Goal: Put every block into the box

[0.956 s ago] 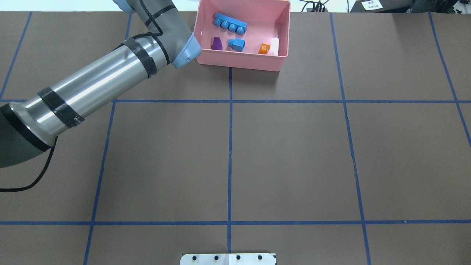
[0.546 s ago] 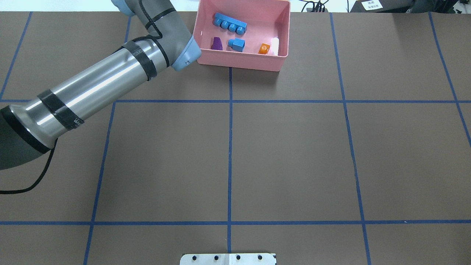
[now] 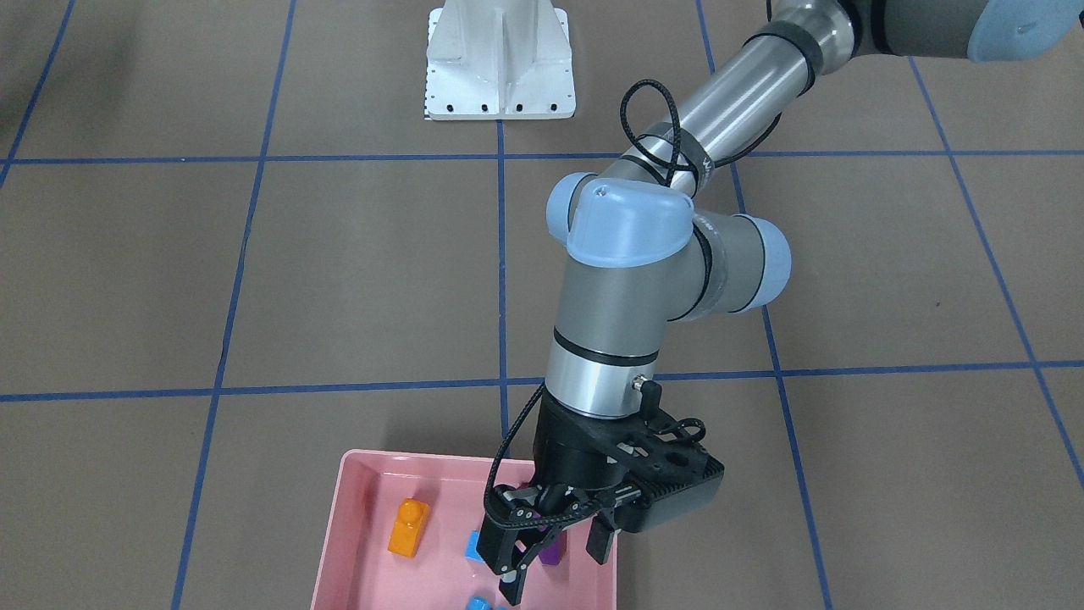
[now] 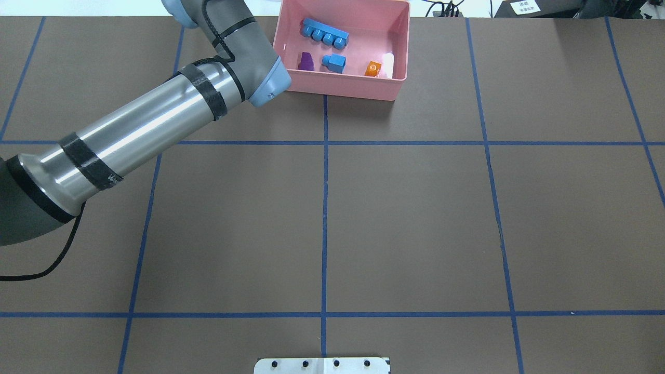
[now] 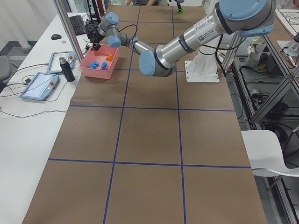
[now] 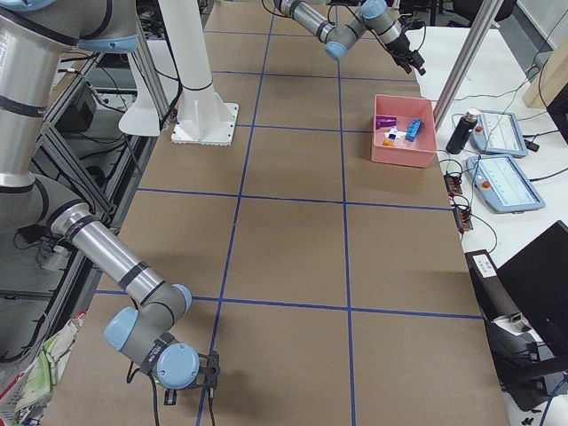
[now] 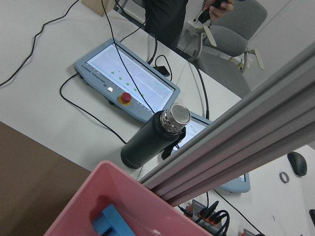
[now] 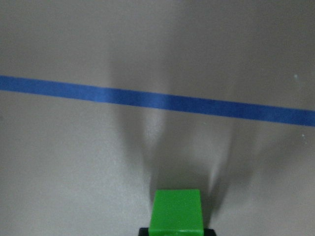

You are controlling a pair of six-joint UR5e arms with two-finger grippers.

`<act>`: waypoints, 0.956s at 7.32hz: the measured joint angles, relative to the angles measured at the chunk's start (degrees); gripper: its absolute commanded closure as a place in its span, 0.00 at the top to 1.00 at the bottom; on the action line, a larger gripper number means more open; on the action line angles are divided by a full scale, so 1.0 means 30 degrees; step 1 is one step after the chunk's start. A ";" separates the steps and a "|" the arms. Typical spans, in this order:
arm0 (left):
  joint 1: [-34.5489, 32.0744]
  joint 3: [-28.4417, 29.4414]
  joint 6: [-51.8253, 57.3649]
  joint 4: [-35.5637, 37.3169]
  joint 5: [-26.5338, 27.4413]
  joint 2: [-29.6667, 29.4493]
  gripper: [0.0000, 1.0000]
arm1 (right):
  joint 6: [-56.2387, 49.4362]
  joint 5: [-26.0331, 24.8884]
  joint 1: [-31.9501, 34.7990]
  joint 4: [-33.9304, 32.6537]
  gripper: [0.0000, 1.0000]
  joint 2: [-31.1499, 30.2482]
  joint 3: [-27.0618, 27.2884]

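Note:
The pink box [image 4: 337, 89] stands at the table's far edge. In it lie the long light blue block [image 4: 324, 32], the purple block [image 4: 306, 62], the small light blue block [image 4: 335, 63] and the orange block [image 4: 372, 68]. In the front-facing view my left gripper [image 3: 555, 574] hangs open and empty over the box [image 3: 356, 464], above the purple block [image 3: 552, 552]. The orange block [image 3: 409, 527] lies to its left. The green block [image 8: 177, 209] shows in the right wrist view, on the brown table, with my right gripper closing on it. My right gripper [image 6: 209, 373] is far from the box.
A pale glare shows in the box beside the orange block. A black bottle [image 7: 152, 137] and two teach pendants [image 7: 125, 83] sit on the white desk just beyond the box. An aluminium post [image 7: 236, 142] stands by the box. The white robot base [image 3: 500, 63] is at the table's near edge.
My left arm's wrist joint has shifted slightly right and towards the robot beside the box. The blocks in the box have not moved.

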 measured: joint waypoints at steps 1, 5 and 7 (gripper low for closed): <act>0.0096 -0.0171 -0.0007 0.0019 0.0013 0.0000 1.00 | 0.0004 -0.0066 0.0012 -0.0013 0.00 -0.0035 0.0332; 0.0222 -0.1326 -0.0010 0.0119 -0.0011 0.0711 1.00 | -0.0162 -0.2046 0.1146 -0.0408 0.00 -0.0162 0.3813; 0.0196 -0.3399 0.0008 0.0261 -0.0071 0.2695 1.00 | 0.0014 -0.4686 0.2218 -0.2463 0.00 0.0847 0.7160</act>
